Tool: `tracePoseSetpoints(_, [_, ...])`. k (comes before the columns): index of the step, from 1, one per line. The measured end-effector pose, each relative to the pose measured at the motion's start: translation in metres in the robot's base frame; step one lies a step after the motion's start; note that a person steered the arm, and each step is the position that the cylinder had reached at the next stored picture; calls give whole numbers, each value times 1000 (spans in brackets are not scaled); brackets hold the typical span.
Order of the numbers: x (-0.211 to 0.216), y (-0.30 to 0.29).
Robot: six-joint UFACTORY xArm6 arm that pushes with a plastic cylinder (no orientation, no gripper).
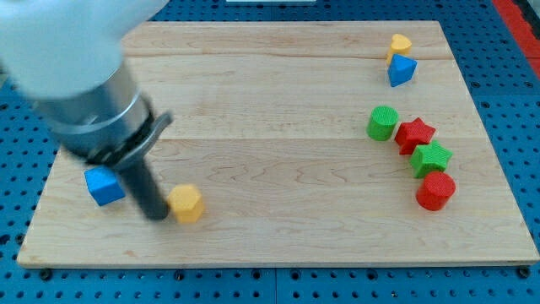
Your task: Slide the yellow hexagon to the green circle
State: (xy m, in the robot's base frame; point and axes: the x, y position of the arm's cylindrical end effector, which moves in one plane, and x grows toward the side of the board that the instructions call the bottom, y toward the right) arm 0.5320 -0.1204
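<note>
The yellow hexagon (pixel 186 203) lies on the wooden board near the view's bottom left. My tip (pixel 158 214) rests on the board right at the hexagon's left side, touching or nearly touching it. The green circle (pixel 382 123) stands far off at the view's right, about mid-height. The arm's grey and white body fills the view's upper left and hides part of the board there.
A blue cube (pixel 104 186) lies just left of my tip. Right of the green circle run a red star (pixel 415 133), a green star (pixel 432 158) and a red cylinder (pixel 435 191). A yellow heart (pixel 400 44) and a blue triangle (pixel 402 71) sit at the top right.
</note>
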Motion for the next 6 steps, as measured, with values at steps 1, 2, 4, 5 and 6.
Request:
tracePoseSetpoints(1, [-33,71])
tracePoseSetpoints(2, [-7,29])
tracePoseSetpoints(4, [-30,91])
tracePoseSetpoints(5, [-96,121])
tracePoseSetpoints(6, [-97,159])
